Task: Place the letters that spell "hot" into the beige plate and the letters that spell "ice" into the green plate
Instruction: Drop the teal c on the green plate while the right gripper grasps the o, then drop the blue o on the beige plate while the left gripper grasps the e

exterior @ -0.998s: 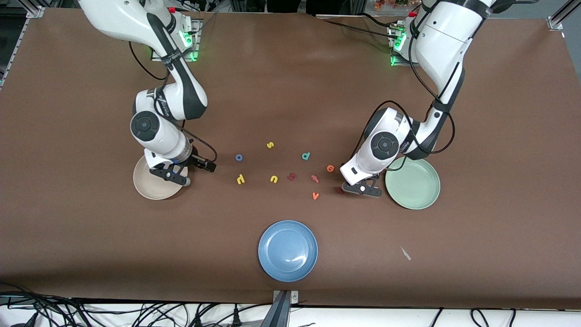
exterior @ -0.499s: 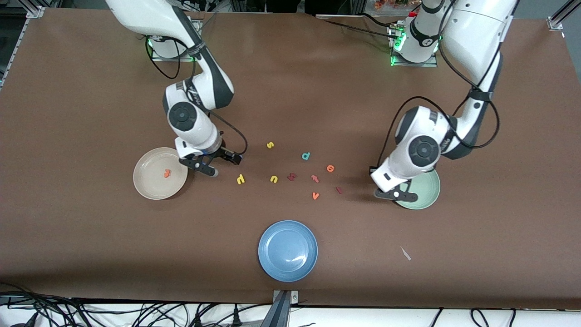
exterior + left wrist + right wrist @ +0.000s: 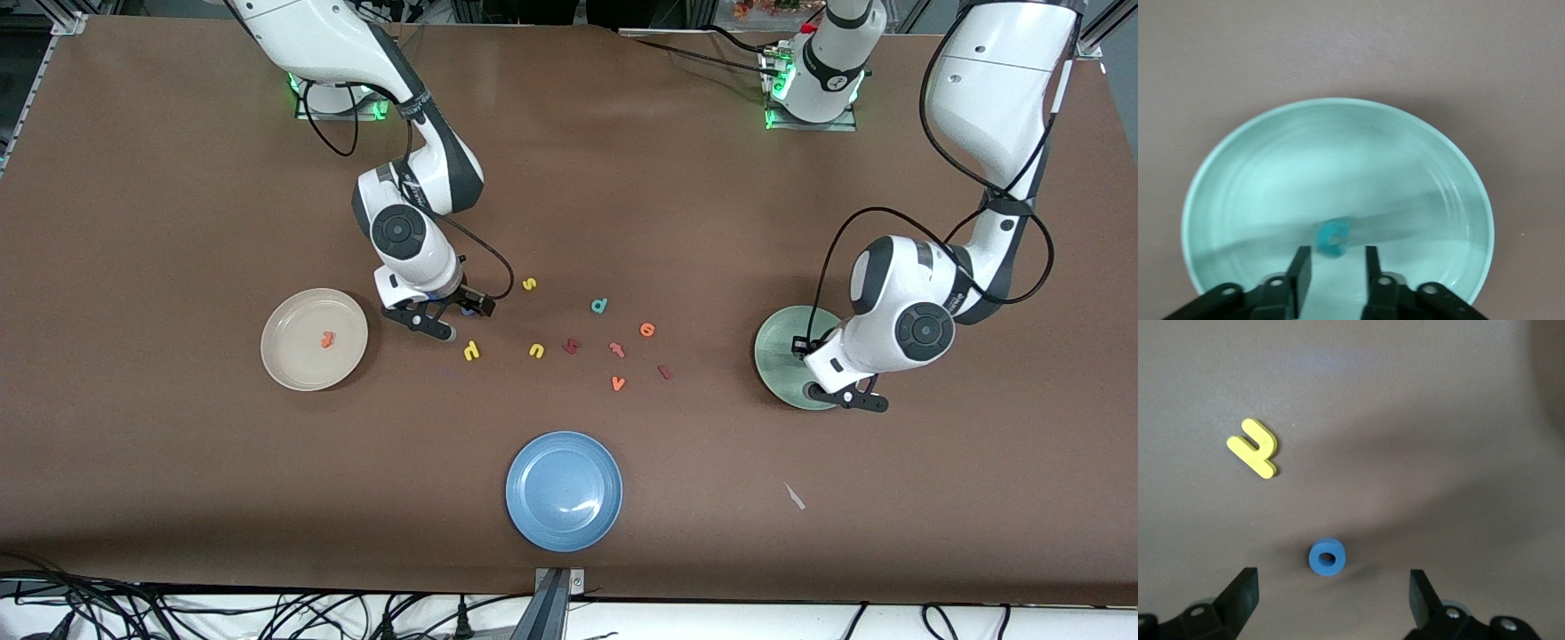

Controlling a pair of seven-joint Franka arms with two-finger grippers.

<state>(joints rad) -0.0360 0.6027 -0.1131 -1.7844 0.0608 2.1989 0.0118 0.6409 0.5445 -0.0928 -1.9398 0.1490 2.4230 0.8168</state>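
My left gripper (image 3: pixel 1336 252) hangs open over the green plate (image 3: pixel 1258 167), and the teal "c" (image 3: pixel 1333 238) sits just past its fingertips, free of both. In the front view this gripper (image 3: pixel 845 398) covers part of the green plate (image 3: pixel 781 354). My right gripper (image 3: pixel 1333 595) stands wide open low over the blue "o" (image 3: pixel 1327 559), with the yellow "h" (image 3: pixel 1255 448) a little way off. The beige plate (image 3: pixel 286 357) holds the orange "t" (image 3: pixel 328 339). On the table lie the "h" (image 3: pixel 471 351), the orange "e" (image 3: pixel 647 329) and the dark red "i" (image 3: pixel 663 372).
Other letters lie mid-table: a yellow "s" (image 3: pixel 529 284), a yellow "u" (image 3: pixel 536 350), a teal "d" (image 3: pixel 599 306), a dark red letter (image 3: pixel 572 346), a redder "t" (image 3: pixel 616 348) and an orange "v" (image 3: pixel 618 383). A blue plate (image 3: pixel 564 491) stands nearer the front camera.
My right gripper left the beige plate, where the orange "t" now lies, and moved over the blue "o". My left gripper swung from the letters to the green plate and opened off the "c".
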